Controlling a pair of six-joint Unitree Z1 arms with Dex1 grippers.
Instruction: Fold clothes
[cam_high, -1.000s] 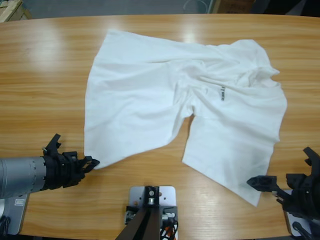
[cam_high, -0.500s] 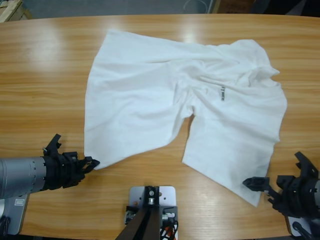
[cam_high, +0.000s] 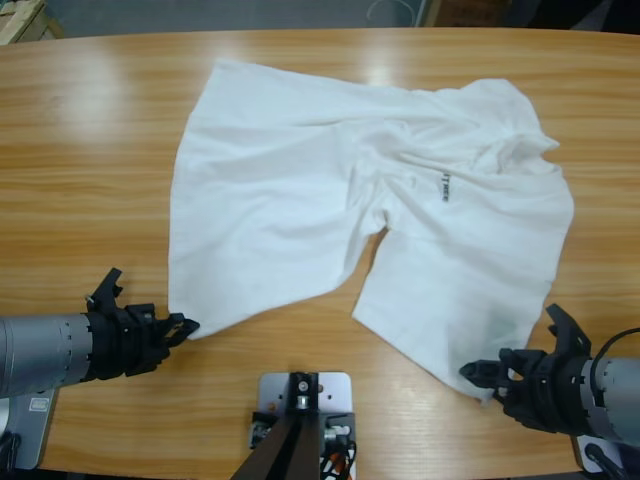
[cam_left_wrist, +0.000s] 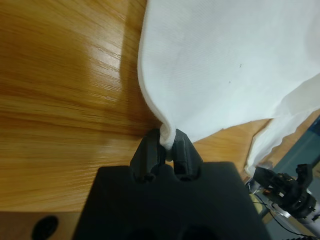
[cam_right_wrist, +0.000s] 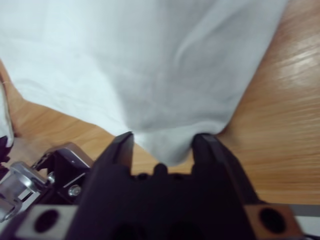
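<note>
T-shirt lies spread and wrinkled on the counter. Left pincer is pressed together on the shirt's near left corner. Right pincer is closing, with the shirt's near right corner lying between its jaws.

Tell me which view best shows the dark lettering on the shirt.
The high view: the lettering sits in plain sight on the chest of the spread shirt. The left wrist view shows only a shirt corner pinched in the left tool; the right wrist view shows only plain fabric at the right tool.
</note>
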